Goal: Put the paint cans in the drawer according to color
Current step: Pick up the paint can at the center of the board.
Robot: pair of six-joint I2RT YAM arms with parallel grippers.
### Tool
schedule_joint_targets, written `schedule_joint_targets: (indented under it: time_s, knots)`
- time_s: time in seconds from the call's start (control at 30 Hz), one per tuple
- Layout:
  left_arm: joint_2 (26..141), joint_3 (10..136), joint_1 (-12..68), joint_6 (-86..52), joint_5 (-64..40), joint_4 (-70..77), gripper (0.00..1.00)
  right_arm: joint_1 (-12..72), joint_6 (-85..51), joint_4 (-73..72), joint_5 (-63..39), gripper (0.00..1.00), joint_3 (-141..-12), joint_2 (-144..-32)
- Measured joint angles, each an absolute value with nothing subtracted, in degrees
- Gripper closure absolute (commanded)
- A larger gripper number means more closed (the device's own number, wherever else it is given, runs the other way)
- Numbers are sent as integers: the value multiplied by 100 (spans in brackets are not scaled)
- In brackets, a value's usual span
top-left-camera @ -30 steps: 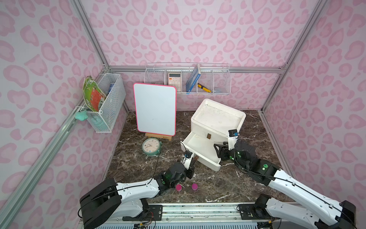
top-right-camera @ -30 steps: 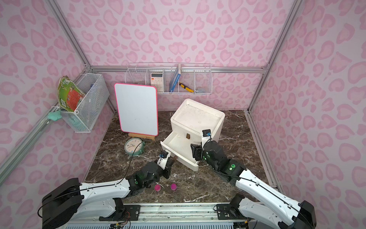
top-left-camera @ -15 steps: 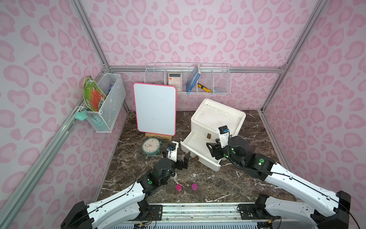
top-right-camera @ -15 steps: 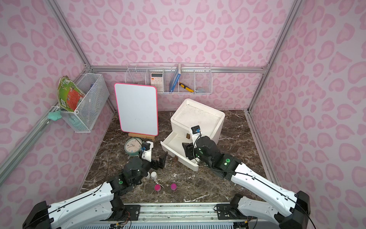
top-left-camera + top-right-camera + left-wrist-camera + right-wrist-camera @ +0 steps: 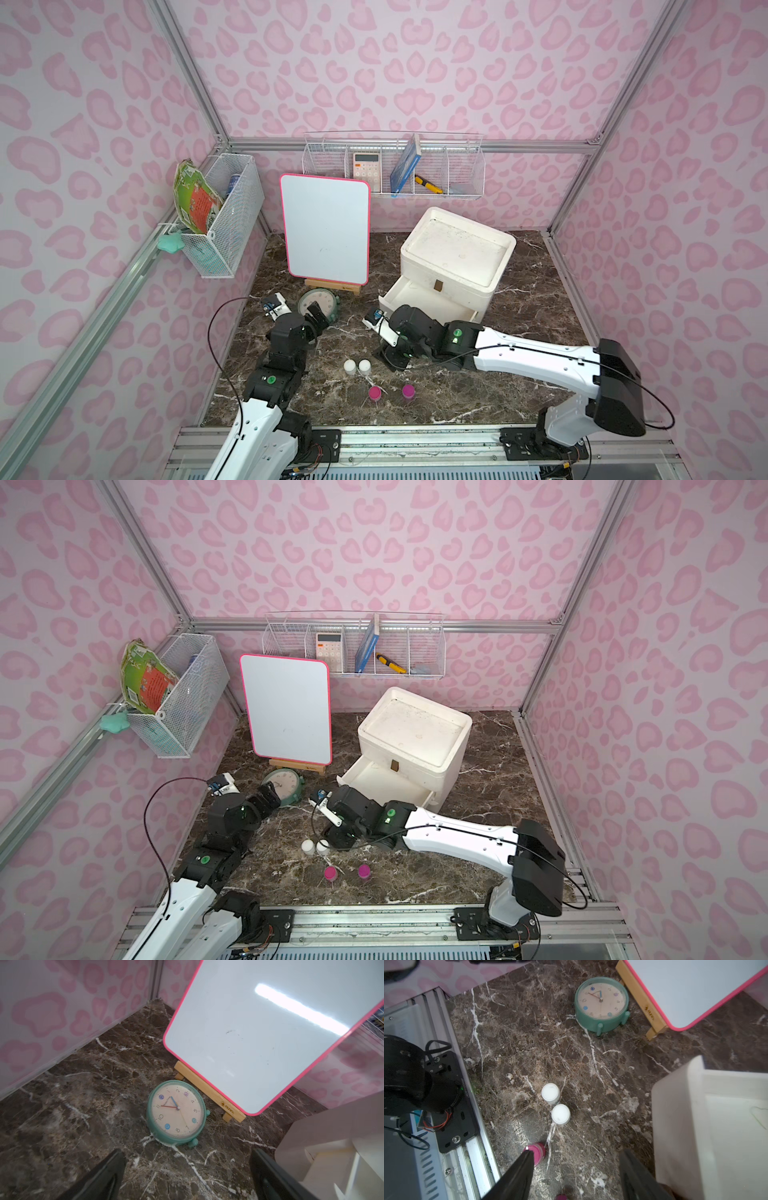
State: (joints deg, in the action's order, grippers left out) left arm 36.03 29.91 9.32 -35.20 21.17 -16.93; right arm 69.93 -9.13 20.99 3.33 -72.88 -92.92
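Four paint cans stand on the marble tabletop (image 5: 519,316) at 7 o'clock from the drawer (image 5: 457,253) (its low tray is pulled out toward them). Two white cans (image 5: 350,365) sit side by side, and two pink cans (image 5: 374,392) sit apart from each other at their 5 o'clock. Right gripper (image 5: 577,1152) hovers at 3 o'clock of the white pair, jaws partly spread, holding nothing. Left gripper (image 5: 187,1152) faces the green clock (image 5: 176,1111) at 11 o'clock of the cans, jaws wide and empty.
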Motion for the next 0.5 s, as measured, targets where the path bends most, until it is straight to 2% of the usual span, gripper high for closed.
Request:
schedule_joint_targets:
  time_s: [0.23,0.37,0.5]
  knots:
    - [3684,3068,744,-4410,2532,-2786,6,7201,-858,2626,237,33,-8407,-10866]
    - [3548,3022,740,-4683,2615,-3061,6,7227,-897,2810,239,33,-8589,-11212]
    - [3470,3017,740,-4827,2668,-3183,6,7210,-1020,2871,270,38,-8707,-11546]
